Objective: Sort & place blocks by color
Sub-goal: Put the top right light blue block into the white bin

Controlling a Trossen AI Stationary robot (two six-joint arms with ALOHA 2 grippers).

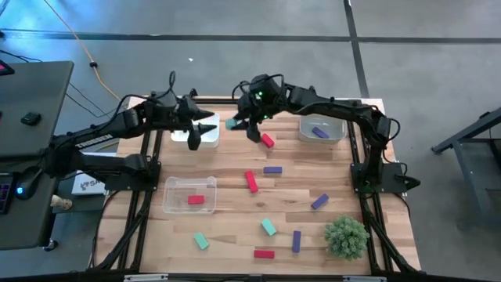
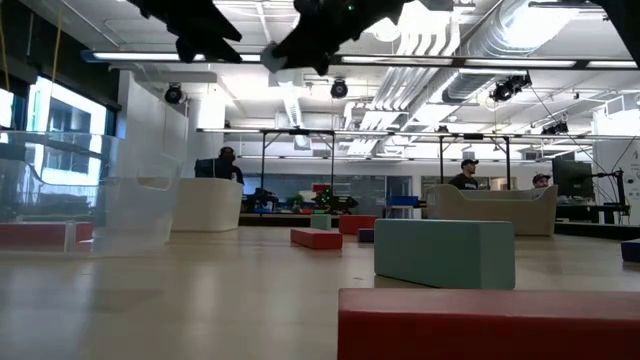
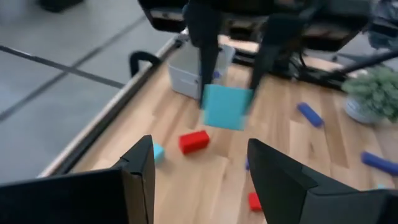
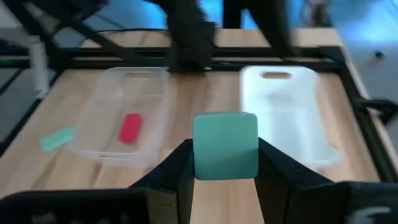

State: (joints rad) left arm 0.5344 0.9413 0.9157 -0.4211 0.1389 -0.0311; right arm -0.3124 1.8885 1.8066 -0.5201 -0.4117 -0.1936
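Pale wood planks make up my worktop (image 1: 235, 235), set on a grey floor crossed by dark seams. From above, my right pincer (image 1: 235, 123) hangs over the far middle, clamped on a teal block (image 1: 232, 124), and my left pincer (image 1: 205, 130) sits over a white tray (image 1: 205, 142) with its fingers apart and nothing between them. A clear tray (image 1: 176, 186) nearer me holds one red block (image 1: 196, 200); another tray (image 1: 333, 135) at far right holds a purple one (image 1: 320, 132). Other red, purple and teal blocks lie scattered on the wood near a spiky green plant (image 1: 346, 237). A white box shows beside my left arm's base, its lettering too small to read.

At worktop height, a red block (image 2: 490, 325) and a teal one (image 2: 445, 253) lie close to the camera; behind is an open hall with ceiling ducts, strip lights and seated people.

My left wrist sees the other pincer (image 3: 227, 93) holding the teal block (image 3: 225, 107) above the wood.

My right wrist shows that block (image 4: 226, 146) gripped between my fingers, with the two trays beyond.
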